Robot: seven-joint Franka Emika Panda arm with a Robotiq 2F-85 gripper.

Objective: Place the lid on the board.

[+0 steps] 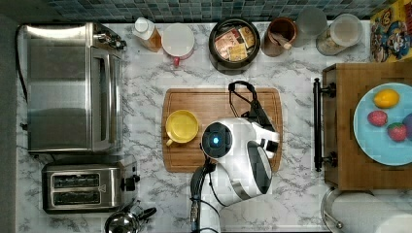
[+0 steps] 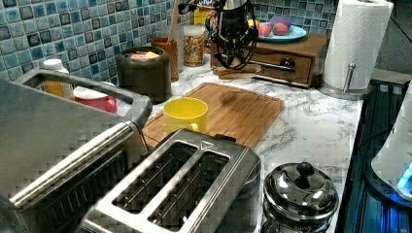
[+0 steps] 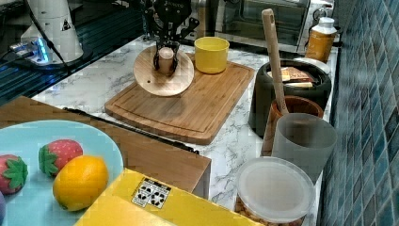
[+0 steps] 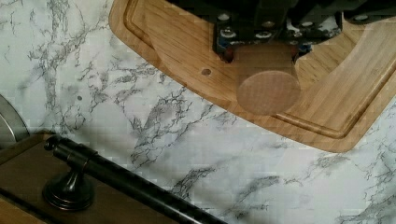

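Note:
In the right view the lid (image 3: 162,75), a round tan wooden disc with a knob at its centre, hangs tilted on edge well above the board (image 3: 197,108), near the board's corner on the right view's left. My gripper (image 3: 165,54) is shut on the knob from above. In the wrist view the knob (image 4: 267,86) sits between my fingers, with the lid's face (image 4: 177,51) behind it. From the top view my gripper (image 1: 241,102) is over the board (image 1: 204,102), toward its back right part.
A yellow cup (image 1: 181,126) stands on the board's left part in the top view. The wooden block with black handles (image 1: 350,145) carries a blue fruit plate (image 1: 384,126). A dark pot (image 1: 234,43) and jars line the back; toaster (image 1: 82,187) and oven (image 1: 68,87) stand left.

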